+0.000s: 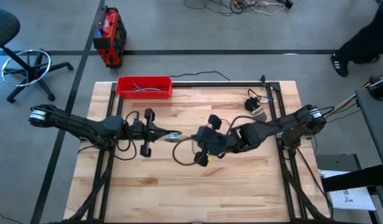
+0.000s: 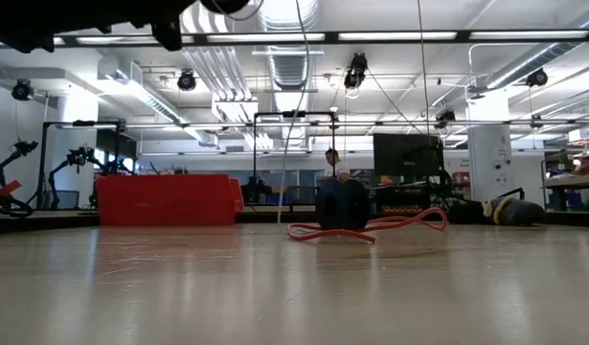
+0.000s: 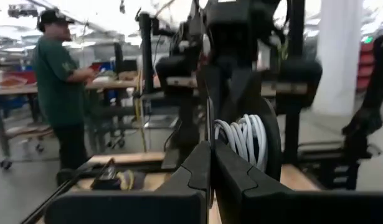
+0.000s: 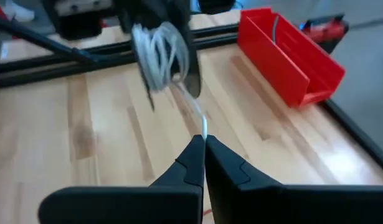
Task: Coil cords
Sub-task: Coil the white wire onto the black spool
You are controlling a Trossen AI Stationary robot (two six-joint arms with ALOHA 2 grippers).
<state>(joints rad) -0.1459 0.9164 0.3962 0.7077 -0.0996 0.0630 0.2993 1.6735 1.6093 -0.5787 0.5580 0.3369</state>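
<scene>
The right gripper (image 4: 203, 146) is pinched tight on the end of the white cord (image 4: 160, 53). The left gripper (image 3: 211, 155) is closed too, with the white cord wound in loops (image 3: 244, 138) right in front of it. Both meet over the middle of the table (image 1: 241, 186). The red cord (image 2: 371, 228) lies loose on the wood. A red tray (image 1: 144, 86) sits at the far left.

pale, smooth wood table (image 1: 241, 186); glossy red plastic tray (image 1: 144, 86); matt black claw fingers (image 4: 238, 171).
</scene>
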